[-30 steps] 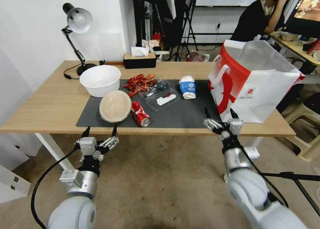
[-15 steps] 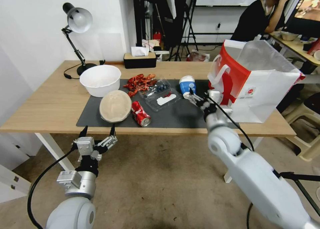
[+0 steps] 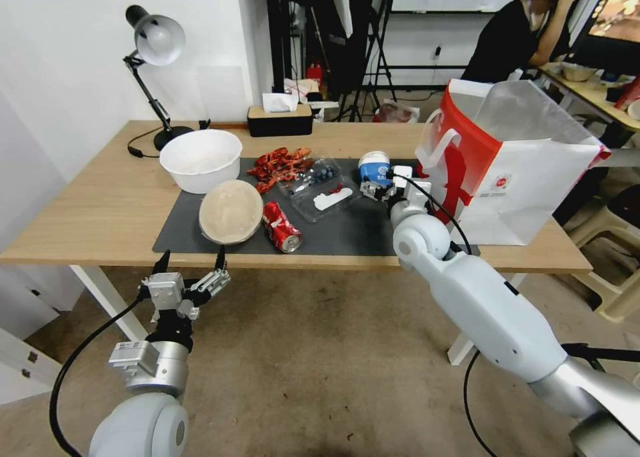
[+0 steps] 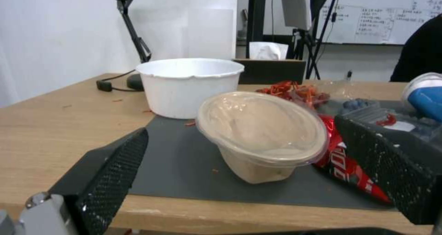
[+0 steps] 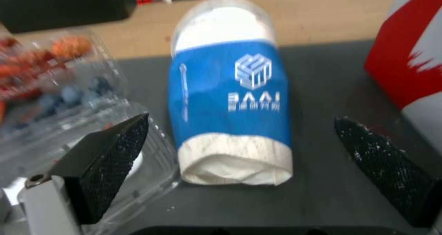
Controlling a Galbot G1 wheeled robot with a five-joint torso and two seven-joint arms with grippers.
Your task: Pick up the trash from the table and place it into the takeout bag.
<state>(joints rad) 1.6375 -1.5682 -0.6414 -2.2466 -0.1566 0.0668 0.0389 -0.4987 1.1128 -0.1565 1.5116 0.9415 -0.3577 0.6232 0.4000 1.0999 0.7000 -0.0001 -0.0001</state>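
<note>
On my head view, the table (image 3: 100, 204) is light wood under a dark grey mat (image 3: 353, 230). The paper cup (image 5: 230, 100) is blue with a white logo and white ends. The soda can (image 3: 281, 226) is red; the domed lid (image 3: 231, 211) beige. The takeout bag (image 3: 533, 184) is white with a red side panel. I see black cross-hatched fingers (image 5: 110, 152).
</note>
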